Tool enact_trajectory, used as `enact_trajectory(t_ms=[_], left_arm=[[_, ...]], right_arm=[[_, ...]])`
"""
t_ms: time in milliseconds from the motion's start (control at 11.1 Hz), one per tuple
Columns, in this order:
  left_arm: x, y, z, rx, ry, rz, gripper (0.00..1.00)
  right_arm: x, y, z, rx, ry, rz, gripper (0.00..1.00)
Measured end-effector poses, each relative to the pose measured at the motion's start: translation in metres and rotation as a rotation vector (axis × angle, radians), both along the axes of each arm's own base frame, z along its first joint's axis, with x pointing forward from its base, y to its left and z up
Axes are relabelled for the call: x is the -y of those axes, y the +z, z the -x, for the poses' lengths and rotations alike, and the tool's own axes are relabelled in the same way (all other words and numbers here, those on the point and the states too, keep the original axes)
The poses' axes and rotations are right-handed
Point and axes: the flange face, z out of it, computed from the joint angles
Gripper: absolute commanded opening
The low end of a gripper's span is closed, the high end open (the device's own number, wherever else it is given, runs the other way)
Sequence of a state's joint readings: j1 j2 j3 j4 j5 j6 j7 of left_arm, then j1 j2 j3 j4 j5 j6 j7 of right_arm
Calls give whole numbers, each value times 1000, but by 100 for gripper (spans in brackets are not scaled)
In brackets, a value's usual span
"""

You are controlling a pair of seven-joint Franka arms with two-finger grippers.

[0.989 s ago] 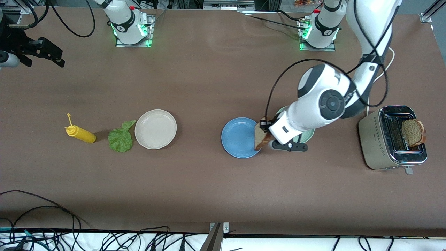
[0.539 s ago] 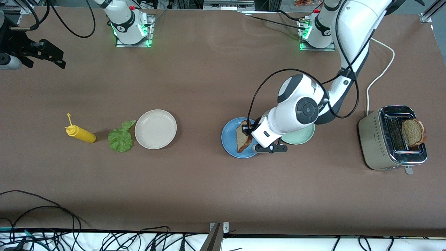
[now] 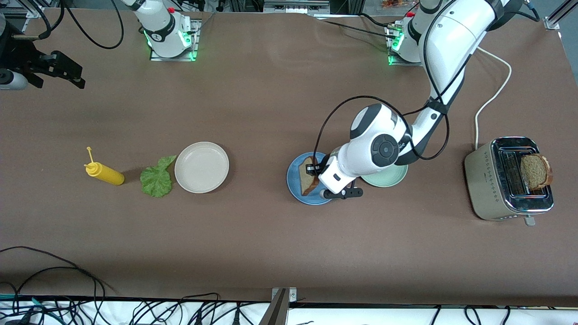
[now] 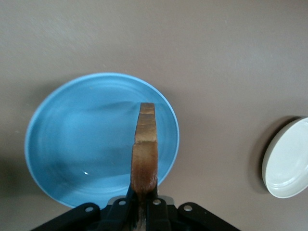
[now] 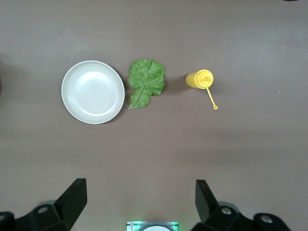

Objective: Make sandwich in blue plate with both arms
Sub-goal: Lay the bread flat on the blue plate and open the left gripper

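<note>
Left gripper [image 4: 143, 204] jaws pinch bread [image 4: 144, 156] upright over blue plate [image 4: 72, 139]; right gripper [image 5: 139, 199] waits, jaws wide, worktop [image 3: 271, 234] bare nearer camera.

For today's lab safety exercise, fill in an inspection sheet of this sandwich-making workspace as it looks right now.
Surface: brown table, dry and flat.
Job's things: bread slice held on edge over the blue plate; lettuce leaf beside the cream plate; second slice in the toaster.
Clutter: mustard bottle; mint-green plate.
Grippers: left tool shut on the bread slice; right tool open, waiting high at its end.
Cables: toaster cord on the table; loose wires at the camera edge.
Surroundings: metal frame parts and equipment beyond the table's edges.
</note>
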State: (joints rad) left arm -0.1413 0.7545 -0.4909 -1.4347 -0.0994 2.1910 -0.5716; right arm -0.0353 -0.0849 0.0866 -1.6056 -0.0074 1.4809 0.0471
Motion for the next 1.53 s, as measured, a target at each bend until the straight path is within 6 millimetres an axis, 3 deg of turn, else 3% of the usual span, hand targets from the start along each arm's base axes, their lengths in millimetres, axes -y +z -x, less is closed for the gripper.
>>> enact_trajectory(t_ms=[90, 270, 539, 989, 1528], left_arm=[[5, -2, 3, -11, 4, 3, 0], [7, -3, 5, -20, 14, 2, 27], [6, -8, 4, -29, 22, 1, 100], [-5, 0, -2, -35, 27, -10, 100], [-44, 63, -12, 53, -8, -148, 100]], right_arm=[[0, 0, 0, 0, 0, 0, 100], [0, 0, 0, 0, 0, 0, 100], [0, 0, 0, 0, 0, 0, 100], [0, -1, -1, -2, 0, 0, 100], [0, -3, -2, -5, 0, 0, 100]])
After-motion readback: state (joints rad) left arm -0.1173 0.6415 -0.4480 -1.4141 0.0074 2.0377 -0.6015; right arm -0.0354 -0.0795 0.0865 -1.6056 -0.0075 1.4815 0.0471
